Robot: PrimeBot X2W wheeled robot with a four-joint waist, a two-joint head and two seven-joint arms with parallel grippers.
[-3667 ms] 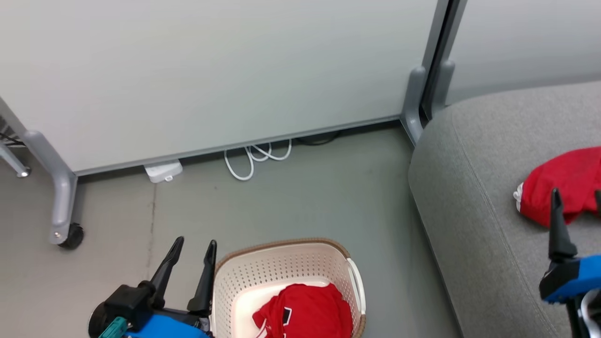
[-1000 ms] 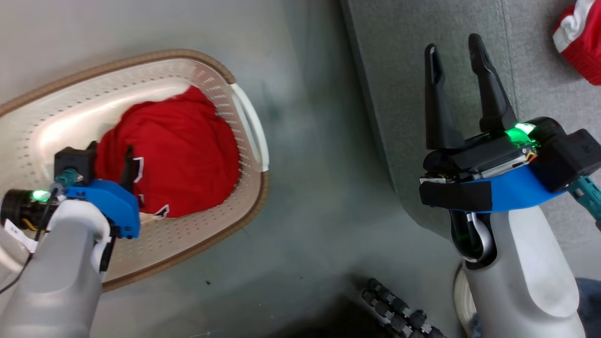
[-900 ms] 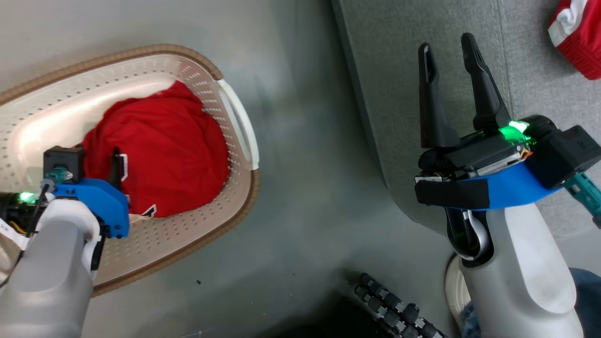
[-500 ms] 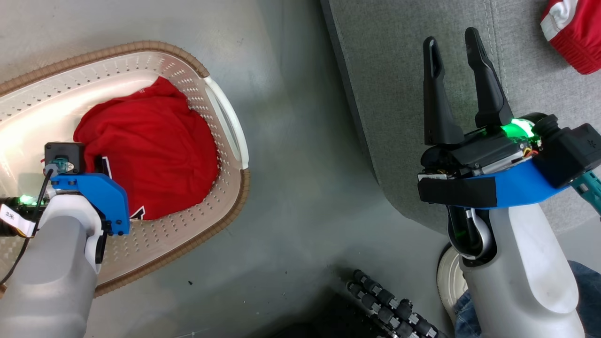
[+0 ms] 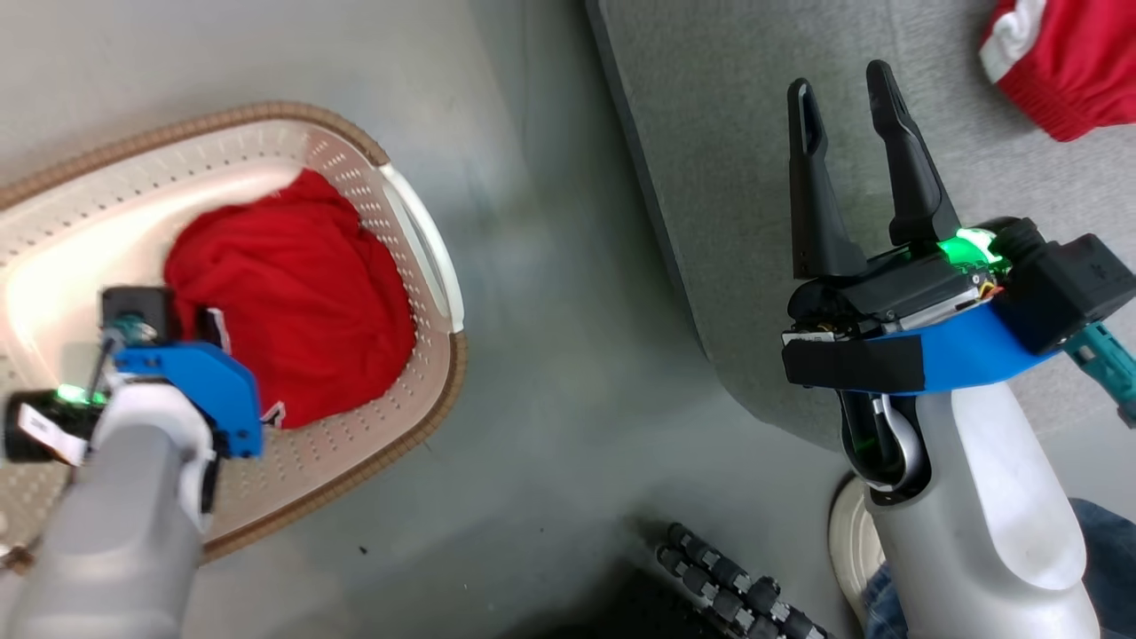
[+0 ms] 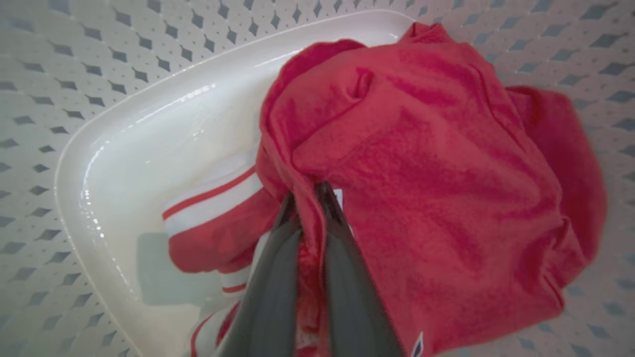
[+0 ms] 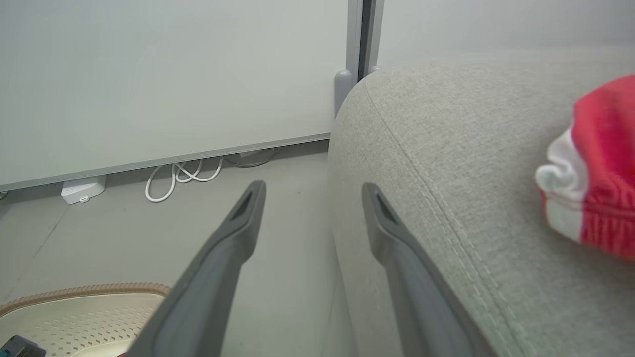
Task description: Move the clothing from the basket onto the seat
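Here the left gripper (image 6: 307, 191) clamps red clothing (image 6: 421, 163) — seemingly a jersey — in the basket (image 5: 355, 169). The right gripper (image 5: 840, 76) gapes at the sofa (image 5: 710, 160) edge.

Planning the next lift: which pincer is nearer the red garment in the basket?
Left. The left pincer is down in the basket, shut on the garment; the right pincer is apart, open over the sofa edge.

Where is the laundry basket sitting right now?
In the head view the basket sits on the floor at the robot's left, apart from the grey sofa on the right. The left gripper reaches into it, shut on the red garment.
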